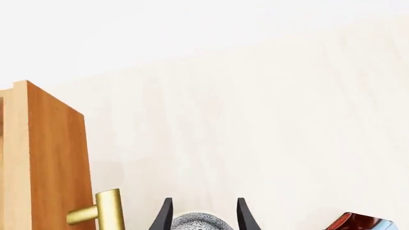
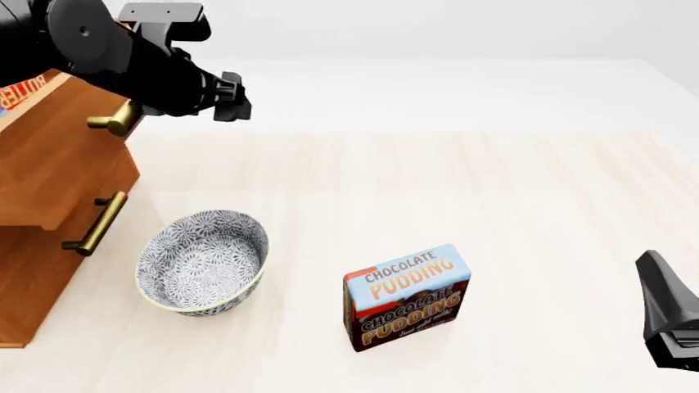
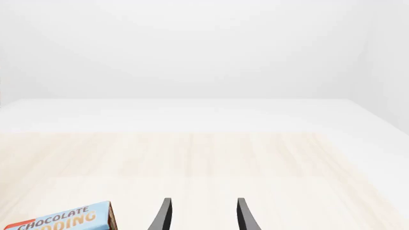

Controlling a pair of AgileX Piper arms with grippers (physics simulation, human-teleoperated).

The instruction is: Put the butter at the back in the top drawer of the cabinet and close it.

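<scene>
Landmark = pudding box [image 2: 407,296], standing upright on the table [image 2: 525,205] near the front edge.

Right gripper [image 3: 202,215]: right of the pudding box, well apart, at the near right corner in the front view. Fingers parted, nothing between them; the wrist view shows bare table ahead and a corner of the pudding box off to one side.

Bowl [image 2: 203,260]: patterned grey-white, just left of the pudding box, on the table, upright, nothing visible inside.

Cabinet [image 2: 49,176]: left of the bowl, at the table's left edge. Lower brass handle faces the bowl.

Top drawer [image 2: 65,98]: pulled out, its brass handle [image 2: 113,123] sticking out toward the table, back and left of the pudding box.

Butter [image 2: 24,92]: lying in the top drawer, only part of the red label shows; the picture's left edge cuts off the rest.

Left gripper [image 2: 232,98]: up above the table, just beside the drawer handle, not touching it, far behind and left of the pudding box. Fingers spread, gripping nothing; the left wrist view shows the bowl rim between them below.
</scene>
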